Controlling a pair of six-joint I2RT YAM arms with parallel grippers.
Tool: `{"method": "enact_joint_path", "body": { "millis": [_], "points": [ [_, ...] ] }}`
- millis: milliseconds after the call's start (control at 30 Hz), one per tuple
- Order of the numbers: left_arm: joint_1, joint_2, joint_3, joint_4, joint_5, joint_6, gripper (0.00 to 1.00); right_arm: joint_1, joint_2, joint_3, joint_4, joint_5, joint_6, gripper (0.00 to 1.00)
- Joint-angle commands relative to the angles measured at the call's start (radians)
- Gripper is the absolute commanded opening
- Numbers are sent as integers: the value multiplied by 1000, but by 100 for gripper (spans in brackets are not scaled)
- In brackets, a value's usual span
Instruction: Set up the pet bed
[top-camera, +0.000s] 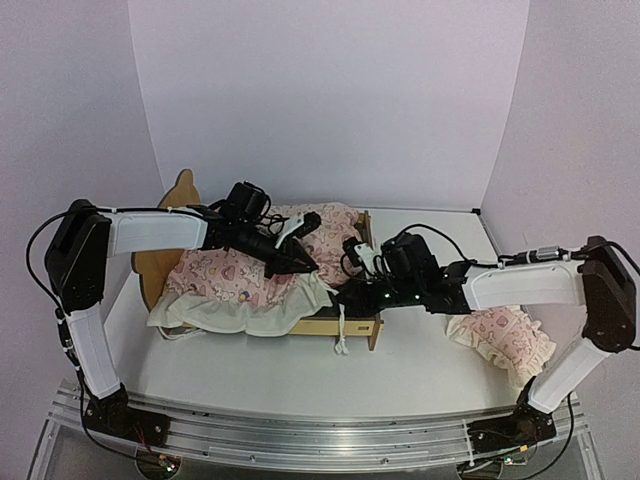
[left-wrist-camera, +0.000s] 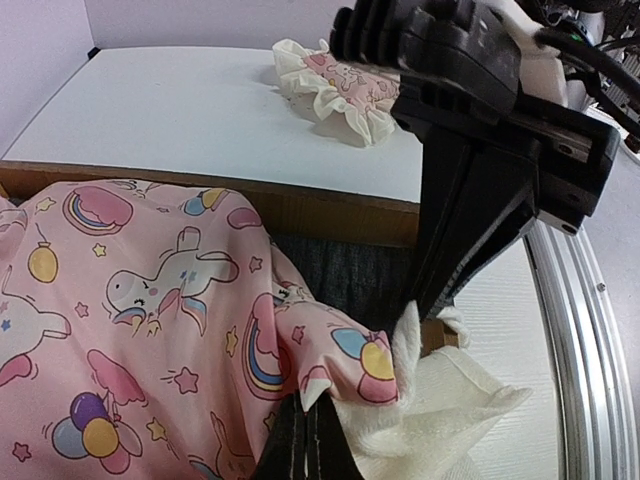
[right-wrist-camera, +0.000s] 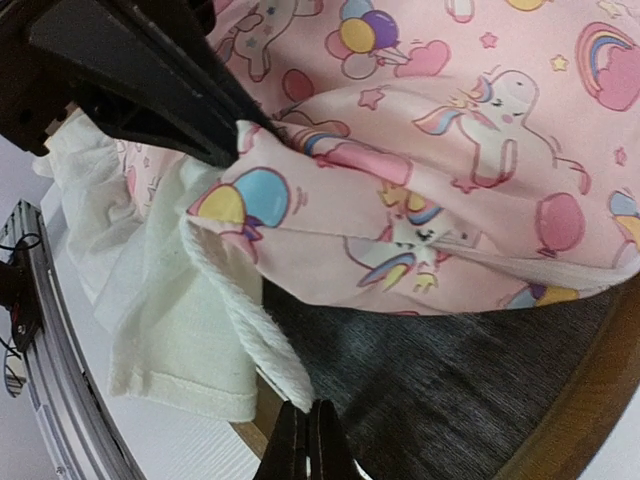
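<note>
The pet bed (top-camera: 322, 325) stands near the middle of the desk (top-camera: 420, 368), lengthwise left to right, with its bear-ear headboard at the left end and its pale-wood foot end toward the right. A pink quilt (top-camera: 238, 276) printed with unicorns, rainbows and balloons lies bunched over most of the bed, its cream underside spilling over the near rail onto the desk. At the foot end the dark grey fabric base (right-wrist-camera: 440, 385) lies uncovered. The left fingers (top-camera: 300, 265) reach in from the headboard side and are pressed fully together on a raised fold of the quilt's pink face, close to its edge. The right fingers (top-camera: 350, 297) come in from the foot end and are likewise closed tight, pinching a white cord-like tie at the quilt's corner just above the grey base. The two sets of fingers sit near each other at the same corner of the quilt. A ruffled pink pillow (top-camera: 505, 342) lies on the desk to the right, well apart from the bed, beneath the right arm.
</note>
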Motion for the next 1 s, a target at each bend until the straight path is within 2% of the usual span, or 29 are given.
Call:
{"method": "enact_joint_path", "body": {
  "millis": [0,167,367,500,600,700,867,967],
  "points": [
    [5,-70,-32,54,6,1,0,8,-122,80,-155,145,-7,0],
    [5,-77,-51,79,1,-3,0,56,-194,175,-290,208,-81,0],
    [5,-91,-70,92,-4,-1,0,112,-148,340,-459,233,-150,0],
    [5,-100,-86,100,-3,-4,0,144,-115,366,-515,216,-145,0],
    [6,-107,-92,103,-10,-2,0,183,-88,376,-598,138,-124,0],
    [6,-109,-95,101,-18,11,0,220,-54,376,-612,-37,-91,0],
    [8,-102,-92,100,-24,23,0,238,50,385,-581,-251,-36,16],
    [8,-102,-94,103,-23,26,0,238,86,377,-579,-271,-45,23]
  ]
}}
